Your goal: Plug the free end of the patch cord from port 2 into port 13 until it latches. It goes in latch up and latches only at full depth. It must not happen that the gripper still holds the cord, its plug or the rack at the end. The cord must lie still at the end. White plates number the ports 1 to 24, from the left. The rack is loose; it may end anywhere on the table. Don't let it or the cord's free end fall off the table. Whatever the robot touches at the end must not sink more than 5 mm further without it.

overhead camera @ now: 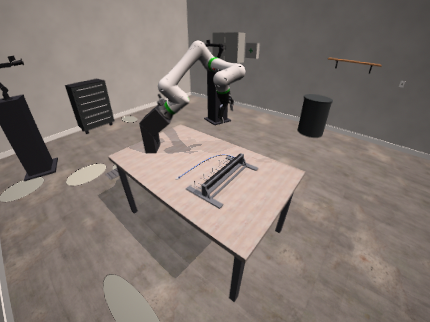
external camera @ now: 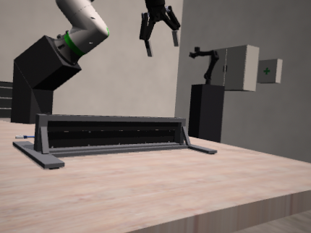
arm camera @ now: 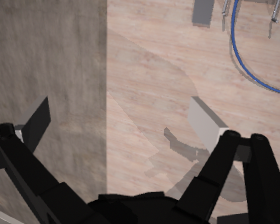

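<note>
Gripper (overhead camera: 226, 114) (external camera: 163, 49) (arm camera: 121, 108) with its fingers spread wide, nothing between them, raised above table height and well apart from rack and cord; tabletop (overhead camera: 240, 228) (external camera: 163, 194) (arm camera: 145, 65) pale and wood-grained, bearing the loose rack (overhead camera: 222, 170) (external camera: 112, 118) (arm camera: 202, 12), which stands upright on two flat feet; the blue patch cord (overhead camera: 197, 165) (arm camera: 234, 37), one end at the rack, curving across the tabletop on the rack's arm-facing side; its free plug (overhead camera: 177, 178) (external camera: 19, 137) lies on the tabletop, outside the ports, which are too small to number; behind the rack in the exterior view, the dark base (overhead camera: 152, 128) (external camera: 22, 103) carries the white arm (overhead camera: 185, 68) (external camera: 81, 13); farther off, a dark pedestal (overhead camera: 212, 113) (external camera: 206, 111) supports a small black arm (external camera: 213, 60); at the wall, a grey cabinet (overhead camera: 240, 48) (external camera: 249, 69) hangs beside a box with a green cross (overhead camera: 256, 51) (external camera: 275, 71).
</note>
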Available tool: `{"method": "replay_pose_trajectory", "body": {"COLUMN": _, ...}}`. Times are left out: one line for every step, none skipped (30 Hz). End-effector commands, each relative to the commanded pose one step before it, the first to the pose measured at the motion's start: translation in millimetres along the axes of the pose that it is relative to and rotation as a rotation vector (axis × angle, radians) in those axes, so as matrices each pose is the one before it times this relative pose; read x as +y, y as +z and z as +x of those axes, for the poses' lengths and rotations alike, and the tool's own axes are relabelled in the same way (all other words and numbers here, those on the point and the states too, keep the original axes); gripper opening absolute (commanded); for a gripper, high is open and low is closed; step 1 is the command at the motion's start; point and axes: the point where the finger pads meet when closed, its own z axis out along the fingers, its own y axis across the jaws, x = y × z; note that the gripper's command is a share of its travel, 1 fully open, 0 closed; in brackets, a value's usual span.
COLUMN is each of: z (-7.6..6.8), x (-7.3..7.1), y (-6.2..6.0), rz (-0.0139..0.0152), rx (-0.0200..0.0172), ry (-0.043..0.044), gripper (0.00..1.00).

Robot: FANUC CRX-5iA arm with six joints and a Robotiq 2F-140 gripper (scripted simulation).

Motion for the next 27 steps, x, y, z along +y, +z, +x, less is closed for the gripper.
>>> {"method": "replay_pose_trajectory", "body": {"z": 0.10, "x": -0.01, "y": -0.23, "rz": -0.00010, "rx": 0.00043, "ry": -0.00012, "gripper": 1.00}}
{"method": "replay_pose_trajectory", "body": {"z": 0.00, "x": 0.00, "y": 0.00, "rz": 0.00000, "rx": 0.00000, "ry": 0.00000, "gripper": 1.00}}
{"method": "replay_pose_trajectory", "body": {"z": 0.17, "x": 0.29, "y": 0.01, "rz": -0.00005, "rx": 0.00034, "ry": 0.00096, "gripper": 1.00}}
{"method": "replay_pose_trajectory", "body": {"z": 1.08, "x": 1.87, "y": 0.09, "rz": -0.00036, "rx": 0.00219, "ry": 0.00627, "gripper": 1.00}}
{"method": "replay_pose_trajectory", "body": {"z": 2.70, "x": 4.69, "y": 0.24, "rz": -0.00093, "rx": 0.00545, "ry": 0.01565, "gripper": 1.00}}
{"method": "replay_pose_trajectory", "body": {"z": 4.79, "x": 8.38, "y": 0.45, "rz": -0.00171, "rx": 0.00965, "ry": 0.02788, "gripper": 1.00}}
{"method": "replay_pose_trajectory", "body": {"z": 7.18, "x": 12.63, "y": 0.76, "rz": -0.00272, "rx": 0.01433, "ry": 0.04186, "gripper": 1.00}}
{"method": "replay_pose_trajectory", "body": {"z": 9.74, "x": 17.14, "y": 1.19, "rz": -0.00397, "rx": 0.01910, "ry": 0.05658, "gripper": 1.00}}
{"method": "replay_pose_trajectory", "body": {"z": 5.26, "x": 8.86, "y": 0.74, "rz": -0.00221, "rx": 0.00983, "ry": 0.02947, "gripper": 1.00}}
{"method": "replay_pose_trajectory", "body": {"z": 5.32, "x": 8.87, "y": 0.81, "rz": -0.00231, "rx": 0.00978, "ry": 0.02954, "gripper": 1.00}}
{"method": "replay_pose_trajectory", "body": {"z": 5.75, "x": 9.51, "y": 0.93, "rz": -0.00258, "rx": 0.01039, "ry": 0.03164, "gripper": 1.00}}
{"method": "replay_pose_trajectory", "body": {"z": 5.80, "x": 9.50, "y": 1.00, "rz": -0.00270, "rx": 0.01030, "ry": 0.03160, "gripper": 1.00}}
{"method": "replay_pose_trajectory", "body": {"z": 5.83, "x": 9.45, "y": 1.07, "rz": -0.00280, "rx": 0.01018, "ry": 0.03146, "gripper": 1.00}}
{"method": "replay_pose_trajectory", "body": {"z": 5.87, "x": 9.42, "y": 1.13, "rz": -0.00291, "rx": 0.01007, "ry": 0.03134, "gripper": 1.00}}
{"method": "replay_pose_trajectory", "body": {"z": 5.91, "x": 9.40, "y": 1.20, "rz": -0.00302, "rx": 0.00999, "ry": 0.03128, "gripper": 1.00}}
{"method": "replay_pose_trajectory", "body": {"z": 5.96, "x": 9.38, "y": 1.27, "rz": -0.00313, "rx": 0.00990, "ry": 0.03120, "gripper": 1.00}}
{"method": "replay_pose_trajectory", "body": {"z": 6.00, "x": 9.35, "y": 1.33, "rz": -0.00324, "rx": 0.00982, "ry": 0.03112, "gripper": 1.00}}
{"method": "replay_pose_trajectory", "body": {"z": 0.00, "x": 0.00, "y": 0.00, "rz": 0.00000, "rx": 0.00000, "ry": 0.00000, "gripper": 1.00}}
{"method": "replay_pose_trajectory", "body": {"z": 0.00, "x": 0.00, "y": 0.00, "rz": 0.00000, "rx": 0.00000, "ry": 0.00000, "gripper": 1.00}}
{"method": "replay_pose_trajectory", "body": {"z": 16.18, "x": 26.31, "y": 3.82, "rz": -0.00959, "rx": 0.02687, "ry": 0.08597, "gripper": 1.00}}
{"method": "replay_pose_trajectory", "body": {"z": 3.66, "x": 5.45, "y": 0.93, "rz": -0.00215, "rx": 0.00565, "ry": 0.01820, "gripper": 1.00}}
{"method": "replay_pose_trajectory", "body": {"z": 4.43, "x": 6.59, "y": 1.16, "rz": -0.00265, "rx": 0.00680, "ry": 0.02196, "gripper": 1.00}}
{"method": "replay_pose_trajectory", "body": {"z": 5.96, "x": 8.86, "y": 1.59, "rz": -0.00366, "rx": 0.00909, "ry": 0.02946, "gripper": 1.00}}
{"method": "replay_pose_trajectory", "body": {"z": 6.34, "x": 9.36, "y": 1.75, "rz": -0.00399, "rx": 0.00957, "ry": 0.03110, "gripper": 1.00}}
{"method": "replay_pose_trajectory", "body": {"z": 6.30, "x": 9.22, "y": 1.79, "rz": -0.00405, "rx": 0.00939, "ry": 0.03059, "gripper": 1.00}}
{"method": "replay_pose_trajectory", "body": {"z": 6.32, "x": 9.17, "y": 1.85, "rz": -0.00416, "rx": 0.00932, "ry": 0.03042, "gripper": 1.00}}
{"method": "replay_pose_trajectory", "body": {"z": 6.36, "x": 9.15, "y": 1.91, "rz": -0.00427, "rx": 0.00928, "ry": 0.03033, "gripper": 1.00}}
